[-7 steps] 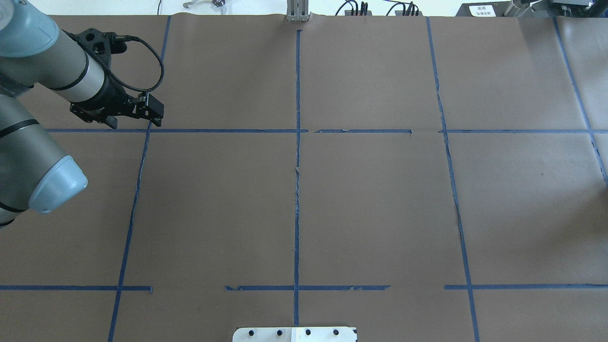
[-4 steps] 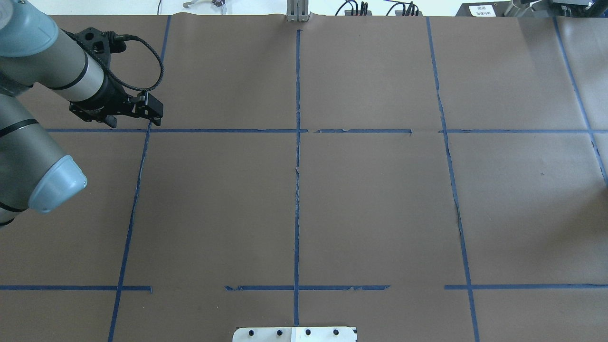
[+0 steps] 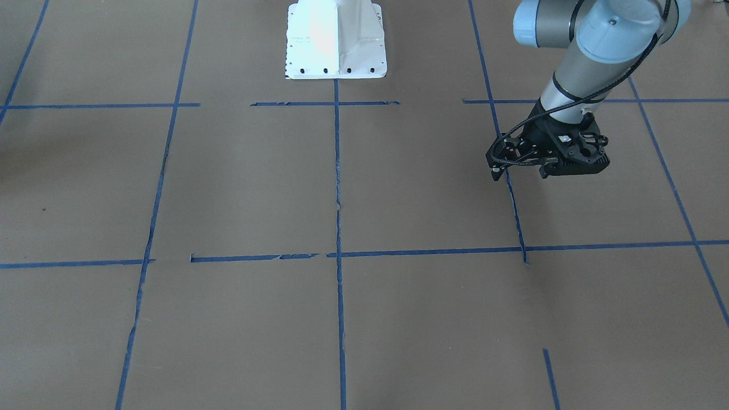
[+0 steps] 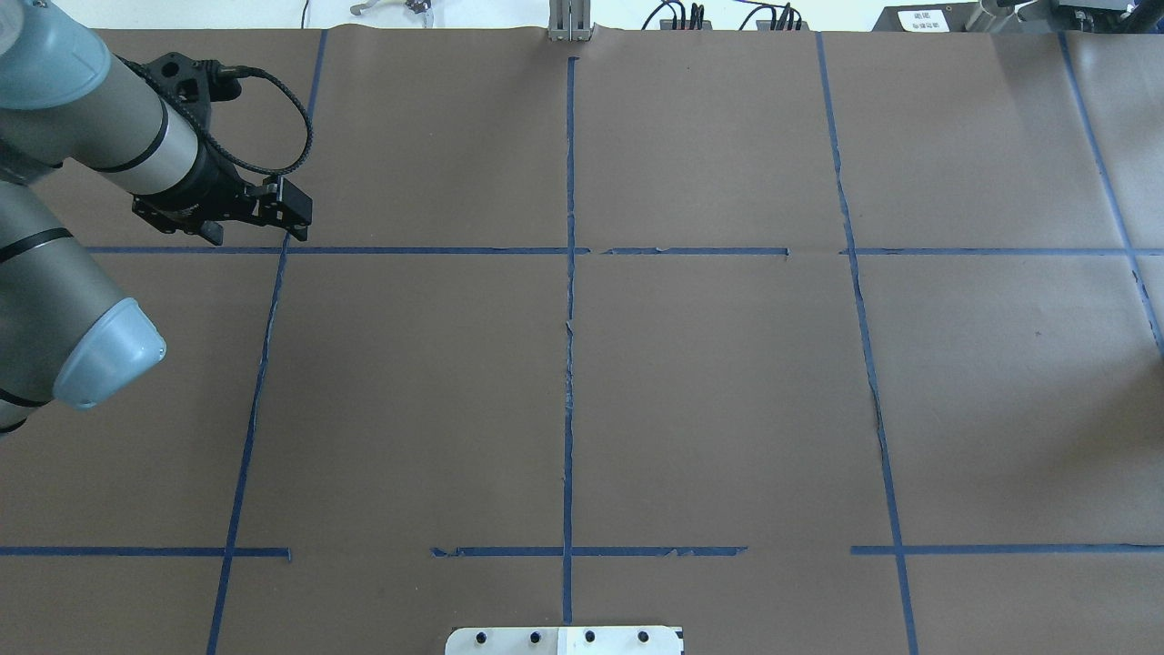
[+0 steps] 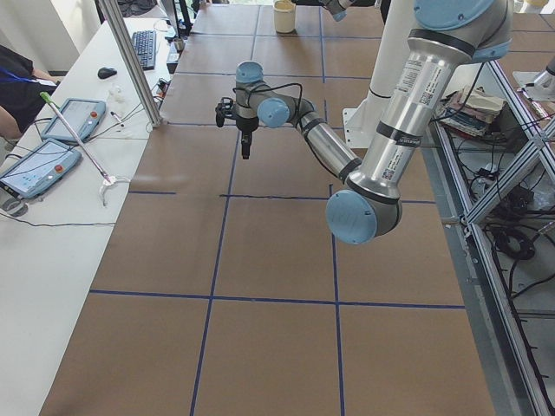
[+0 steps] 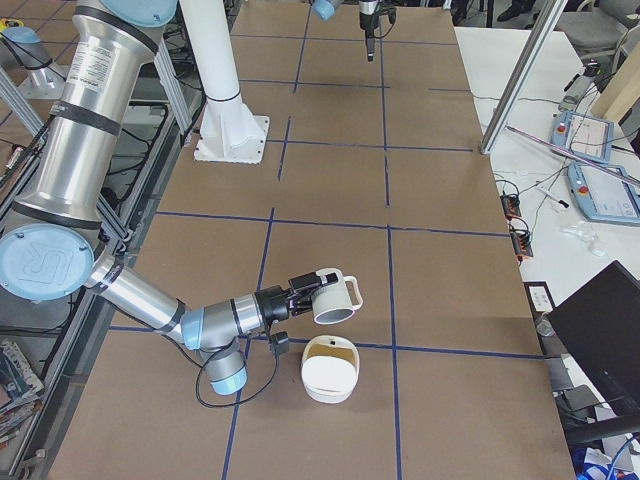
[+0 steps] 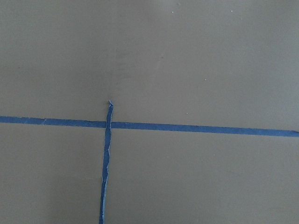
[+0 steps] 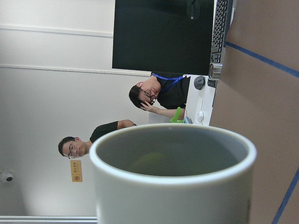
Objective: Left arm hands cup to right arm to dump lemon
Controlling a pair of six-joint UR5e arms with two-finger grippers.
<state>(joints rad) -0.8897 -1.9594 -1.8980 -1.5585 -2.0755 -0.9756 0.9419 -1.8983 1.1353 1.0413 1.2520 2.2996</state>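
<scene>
The cup (image 6: 337,297), a white mug with a squarish handle, lies tilted on its side in the air at the tip of my right gripper (image 6: 305,292), above a white bowl (image 6: 330,368). Only the exterior right view shows this gripper, holding the cup. In the right wrist view the cup (image 8: 173,177) fills the foreground. A dull yellow-green lemon (image 8: 148,163) shows dimly inside its grey interior. My left gripper (image 4: 256,229) hangs open and empty over a tape crossing at the table's far left, and it also shows in the front-facing view (image 3: 519,172).
Brown paper with blue tape lines (image 4: 569,273) covers the table. The robot's white base (image 3: 336,40) stands at the near edge. Two operators (image 8: 154,98) sit beyond the table's far side. Tablets (image 5: 43,165) and an aluminium post (image 5: 130,61) are on the far side.
The left gripper has not moved. Nothing differs in the overhead view.
</scene>
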